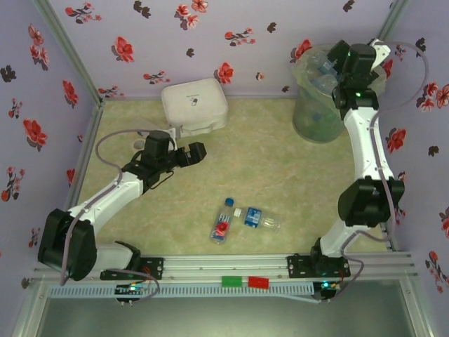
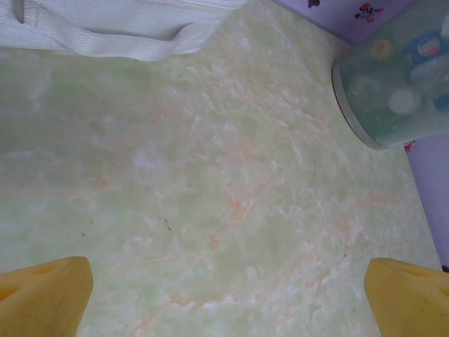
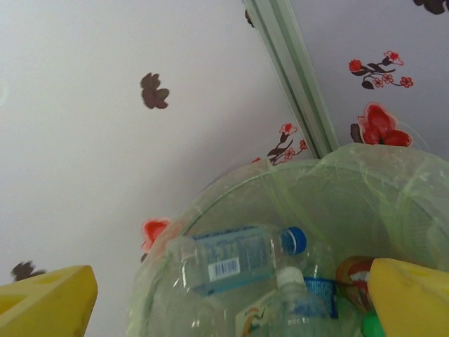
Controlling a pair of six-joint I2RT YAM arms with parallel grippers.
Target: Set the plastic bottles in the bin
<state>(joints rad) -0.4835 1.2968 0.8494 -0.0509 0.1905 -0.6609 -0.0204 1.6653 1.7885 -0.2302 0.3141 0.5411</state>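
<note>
The right gripper (image 3: 231, 298) hangs over the bin (image 1: 309, 119) at the table's (image 1: 280, 161) far right corner, its yellow fingers (image 3: 49, 302) spread wide with nothing between them. Several bottles (image 3: 231, 256) lie inside the bag-lined bin, so this drop looks finished. Two more wait near the middle of the near edge: a red-label bottle (image 1: 222, 223) and a blue-label bottle (image 1: 261, 219), lying just beside each other, perhaps touching at the caps. The left gripper (image 2: 228, 298) is also wide open and empty, over bare table in front of the white box (image 1: 195, 105). To do the next fetch well, the right arm should probably rise straight up first, so its fingers clear the rim and the loose bag. It should then come down on the blue-label bottle, which lies nearer its side. Closing across the body, not the cap, should keep the round bottle from rolling into its neighbour.
</note>
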